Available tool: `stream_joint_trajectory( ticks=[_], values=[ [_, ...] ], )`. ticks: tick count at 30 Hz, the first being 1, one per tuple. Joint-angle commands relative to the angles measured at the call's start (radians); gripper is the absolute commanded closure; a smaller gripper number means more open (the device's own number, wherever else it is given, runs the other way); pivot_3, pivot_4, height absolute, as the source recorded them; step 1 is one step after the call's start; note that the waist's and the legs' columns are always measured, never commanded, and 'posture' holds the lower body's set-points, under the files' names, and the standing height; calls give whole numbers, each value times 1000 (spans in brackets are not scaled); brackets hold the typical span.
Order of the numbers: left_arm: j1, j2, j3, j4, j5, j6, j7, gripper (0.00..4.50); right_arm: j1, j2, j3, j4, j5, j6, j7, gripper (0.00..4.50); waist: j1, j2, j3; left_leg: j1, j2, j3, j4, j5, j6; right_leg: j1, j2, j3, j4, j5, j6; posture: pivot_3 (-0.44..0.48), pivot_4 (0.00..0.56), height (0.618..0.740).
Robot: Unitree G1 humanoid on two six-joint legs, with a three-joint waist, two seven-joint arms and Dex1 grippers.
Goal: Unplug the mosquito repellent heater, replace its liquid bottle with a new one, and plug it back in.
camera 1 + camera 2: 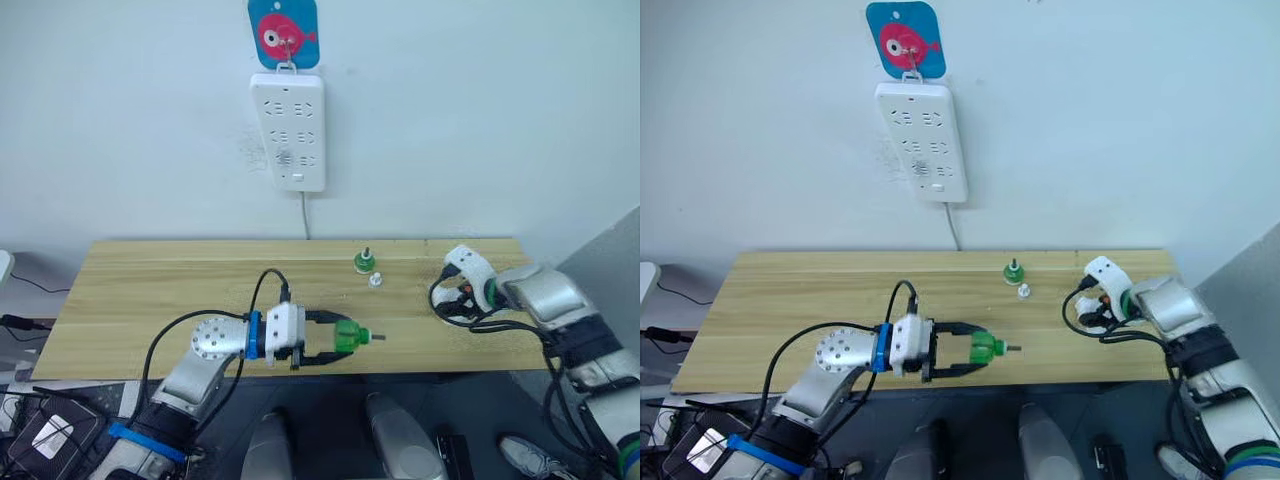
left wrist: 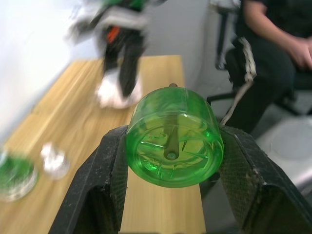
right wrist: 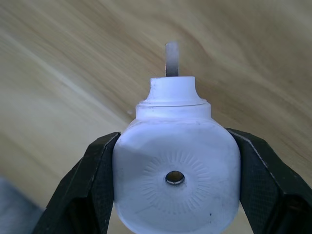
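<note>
1. Left gripper point(image 1: 335, 342) is clamped on a green liquid bottle point(image 1: 347, 336), one black finger on each side of the bottle body. The bottle lies sideways between the fingers, its thin wick stem pointing away from the wrist, above the near edge of the wooden table point(image 1: 140, 290).
2. Right gripper point(image 3: 170, 195) is clamped on the mosquito repellent heater point(image 3: 176, 183), its two fingers pressing the rounded white sides. The round hole in the heater faces the wrist camera, and a metal prong point(image 3: 171, 58) projects from the far end over the table surface.
3. Power strip point(image 1: 288, 130) hangs on the wall well beyond both grippers, under a blue-and-pink hook plate point(image 1: 283, 35); its cord drops behind the table.
4. Second green bottle point(image 1: 364, 261) stands upright on the table, beyond the left gripper and between the two arms.
5. Small clear cap point(image 1: 375, 280) rests just beside that bottle, on the side nearer the grippers.
6. Seated person point(image 2: 278, 44) shows in the left wrist view, past the table end.
</note>
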Motion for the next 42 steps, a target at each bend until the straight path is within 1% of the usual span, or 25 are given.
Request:
stream_joint_trajectory(
  ticks=[1, 3, 6, 7, 9, 12, 18, 20, 22, 26, 29, 33, 36, 42],
  values=[
    [-32, 45, 62, -114, -169, 287, -8, 2189, 67, -45, -189, -256, 160, 160, 53, 1548, 1, 0, 0, 0, 0, -1, 0, 0, 0, 0, 0, -1, 0, 0, 0, -265, 224, 740],
    [-51, 65, 98, -150, -260, 434, -6, 2189, 114, -28, -320, -376, 271, 265, 71, 1548, 1, 0, 0, 0, 1, -2, 0, 0, 0, 1, 1, -1, 0, 0, 0, -266, 230, 740],
    [-71, 82, 137, -186, -351, 579, -10, 2189, 145, 41, -504, -493, 429, 453, 94, 1548, -1, 0, 0, 1, 1, -2, 0, 0, 0, 1, 2, -1, 0, 0, 0, -274, 234, 740],
    [-76, 88, 150, -197, -388, 632, -14, 2189, 150, 77, -574, -509, 517, 502, 82, 1548, -4, 0, 0, 1, 1, -2, 0, 0, 0, 1, 2, -1, 0, 0, 0, -278, 236, 740],
    [-84, 93, 175, -213, -445, 711, -15, 2189, 156, 139, -667, -523, 682, 543, 25, 1548, -6, 0, 0, 1, 1, -2, 0, 0, 0, 2, 2, -1, 0, 0, 0, -290, 237, 740],
    [-103, 78, 189, -216, -470, 762, -7, 2189, 180, 220, -718, -537, 845, 544, -118, 1548, -14, 0, 0, 1, 1, -1, 1, 0, 0, 2, 2, -1, 0, 0, 0, -302, 237, 740],
    [-138, 41, 205, -225, -519, 839, 11, 2189, 194, 310, -748, -495, 1135, 544, -403, 1548, -22, 0, 0, 1, 1, 0, 1, 0, 0, 2, 1, 0, -1, 0, 0, -302, 236, 740],
    [-131, 34, 214, -240, -549, 874, 19, 2189, 195, 328, -744, -471, 1221, 530, -499, 1548, -24, 0, 0, 1, 1, 0, 1, 0, 0, 2, 2, 0, -1, 0, 0, -297, 235, 740],
    [-117, 36, 214, -257, -562, 895, 18, 2189, 213, 318, -713, -447, 1330, 474, -601, 1548, -27, 0, 0, 1, 1, 0, 0, 0, 0, 2, 2, 0, -1, 0, 0, -292, 235, 740],
    [-96, 21, 223, -264, -562, 904, 36, 2189, 257, 237, -606, -425, 1566, 320, -778, 1548, -27, 0, 0, 1, 1, -1, 0, 0, 0, 2, 2, 0, -1, 0, 0, -288, 236, 740],
    [-91, 10, 230, -265, -569, 911, 47, 2189, 285, 162, -527, -434, 1693, 217, -858, 1548, -26, 0, 0, 1, 1, 0, 0, 0, 0, 2, 2, 1, -2, 0, -1, -283, 235, 740],
    [-91, -12, 240, -263, -582, 922, 65, 2189, 308, 84, -446, -454, 1790, 114, -907, 1548, -24, 0, 0, 1, 1, 0, 0, 0, 0, 2, 2, 1, -2, 0, -1, -280, 233, 740],
    [-94, -23, 256, -255, -597, 941, 78, 2189, 323, 47, -413, -466, 1800, 70, -896, 1548, -23, 0, 0, 1, 1, 0, 0, 0, 0, 2, 2, 1, -2, 0, -1, -279, 233, 740],
    [-99, -17, 274, -246, -618, 975, 74, 2189, 345, -10, -384, -470, 1800, 16, -855, 1548, -19, 0, 0, 1, 1, 0, 0, 0, 0, 1, 2, 1, -2, 0, -1, -276, 231, 740]
  ],
)
